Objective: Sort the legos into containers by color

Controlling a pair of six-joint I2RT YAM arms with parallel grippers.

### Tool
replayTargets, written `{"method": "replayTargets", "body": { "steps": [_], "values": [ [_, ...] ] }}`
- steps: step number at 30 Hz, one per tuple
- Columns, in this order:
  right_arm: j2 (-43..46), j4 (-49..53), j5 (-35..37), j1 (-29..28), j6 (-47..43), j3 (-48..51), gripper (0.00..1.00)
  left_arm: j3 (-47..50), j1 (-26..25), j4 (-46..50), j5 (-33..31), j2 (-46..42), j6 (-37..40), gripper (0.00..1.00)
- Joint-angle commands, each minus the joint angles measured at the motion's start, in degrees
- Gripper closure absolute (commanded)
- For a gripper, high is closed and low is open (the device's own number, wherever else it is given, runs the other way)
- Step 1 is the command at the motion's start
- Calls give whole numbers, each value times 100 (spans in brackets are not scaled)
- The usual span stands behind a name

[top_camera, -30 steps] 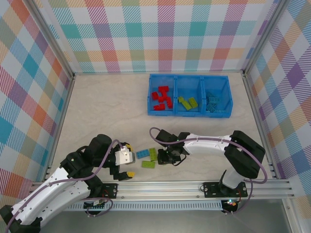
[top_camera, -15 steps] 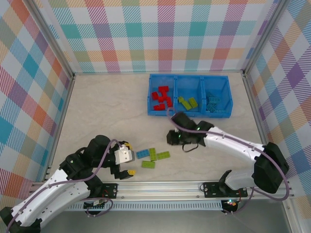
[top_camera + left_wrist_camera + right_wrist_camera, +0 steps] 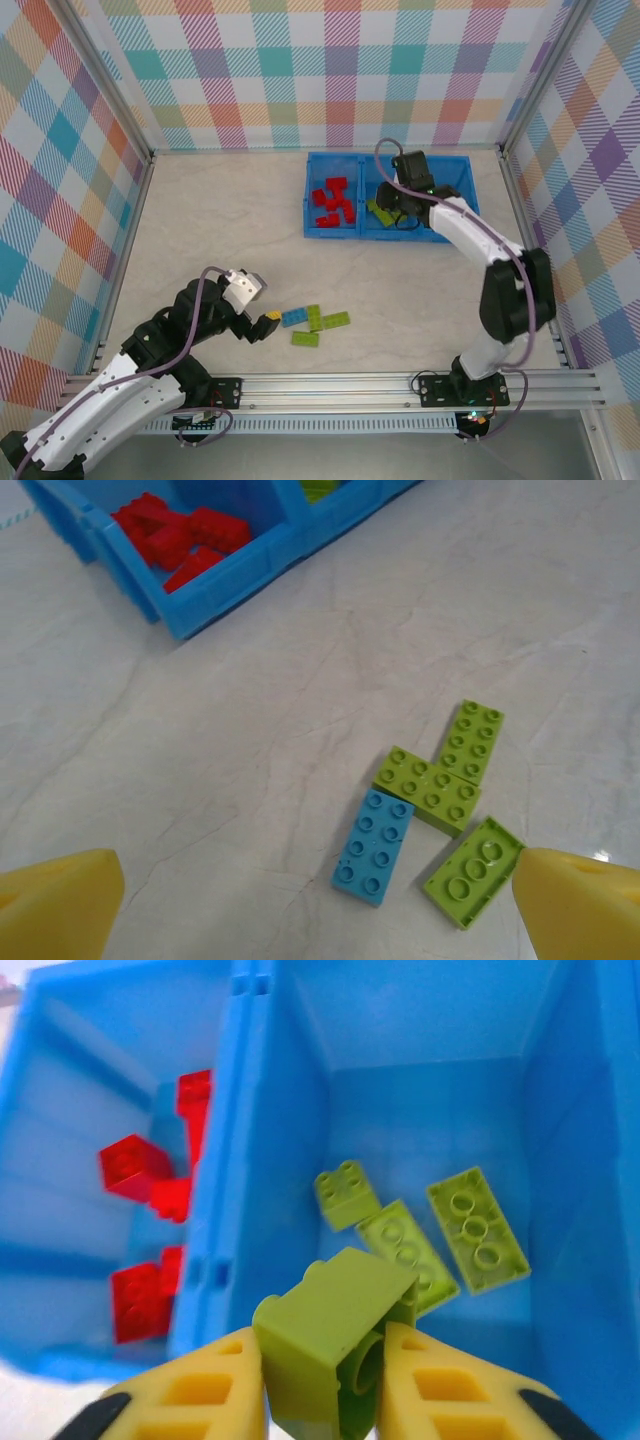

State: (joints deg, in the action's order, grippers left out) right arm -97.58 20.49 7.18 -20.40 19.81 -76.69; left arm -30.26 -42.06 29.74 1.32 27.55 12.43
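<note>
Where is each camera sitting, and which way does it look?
Top external: high behind the arms, looking down on the table, the blue tray, the left arm and the right arm.
Left wrist: on the left arm, looking down and ahead at the loose bricks; its yellow fingertips stand wide apart at the bottom corners.
Right wrist: on the right arm, looking down into the tray's middle compartment; its jaws pinch a green brick.
Shared: top and left wrist views both show the loose bricks and the red bricks.
</note>
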Motion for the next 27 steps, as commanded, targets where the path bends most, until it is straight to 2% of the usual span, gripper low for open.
{"method": "replayTargets", "body": {
  "steps": [1,3,6,10,15,18,21,23,27],
  "values": [
    [-540,-121,-170,168,-271,-520,62,-120,49,-138,-465,56,-456,0],
    [-735,-37,-164,223,-303,-753,53,-129,63,-144,-504,90,-508,0],
    [-774,31,-184,247,-298,-924,46,-138,75,-141,-513,135,-513,0],
    [-466,34,-325,239,-188,-793,45,-147,112,-151,-464,163,-520,0],
    [597,-177,-1253,116,74,44,44,-219,145,-127,-563,219,-815,0],
    [1372,-489,-2069,-132,56,844,38,-586,163,158,-992,427,-1365,0],
    [2177,-651,-2517,-417,-76,1558,31,-1200,163,645,-1371,865,-2062,0],
    [2665,-754,-2826,-523,-105,1992,27,-1478,163,908,-1152,1168,-2160,0],
    [3591,-1335,-3617,-535,-49,2893,16,-1503,146,942,-270,1610,-1453,0]
  ]
}}
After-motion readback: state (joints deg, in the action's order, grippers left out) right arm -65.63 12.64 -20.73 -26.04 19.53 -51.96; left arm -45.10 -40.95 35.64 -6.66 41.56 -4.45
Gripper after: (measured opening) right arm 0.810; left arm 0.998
